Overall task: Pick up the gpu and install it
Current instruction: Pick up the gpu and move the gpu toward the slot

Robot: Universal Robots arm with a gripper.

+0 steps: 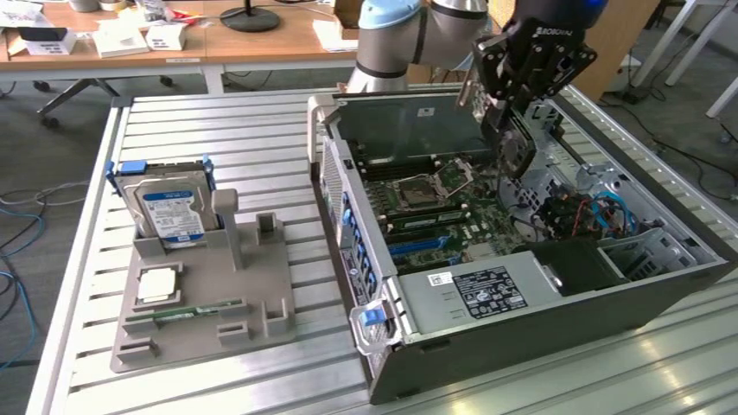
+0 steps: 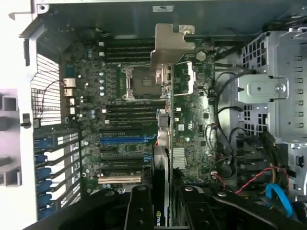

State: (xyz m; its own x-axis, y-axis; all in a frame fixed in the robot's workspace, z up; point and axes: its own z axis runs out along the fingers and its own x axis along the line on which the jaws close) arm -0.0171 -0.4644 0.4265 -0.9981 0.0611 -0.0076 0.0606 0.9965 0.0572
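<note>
Behind your slatted metal worktop [image 1: 196,130] stands a wooden desk [image 1: 289,41] carrying white boxes [image 1: 121,36] and a black round base [image 1: 257,17]. Cables [image 1: 16,226] trail across grey floor [image 1: 47,147].

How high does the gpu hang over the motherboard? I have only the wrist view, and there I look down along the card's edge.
Observer: In the exterior view the pincer holds the gpu upright over the open case; its lower edge looks clear of the motherboard.
Operator: What stands outside the case?
Observer: On the exterior view's left, a gray holder carries a hard drive, standing upright.
Operator: Is anything else on it?
Observer: A green RAM stick lies flat in one of its slots.
</note>
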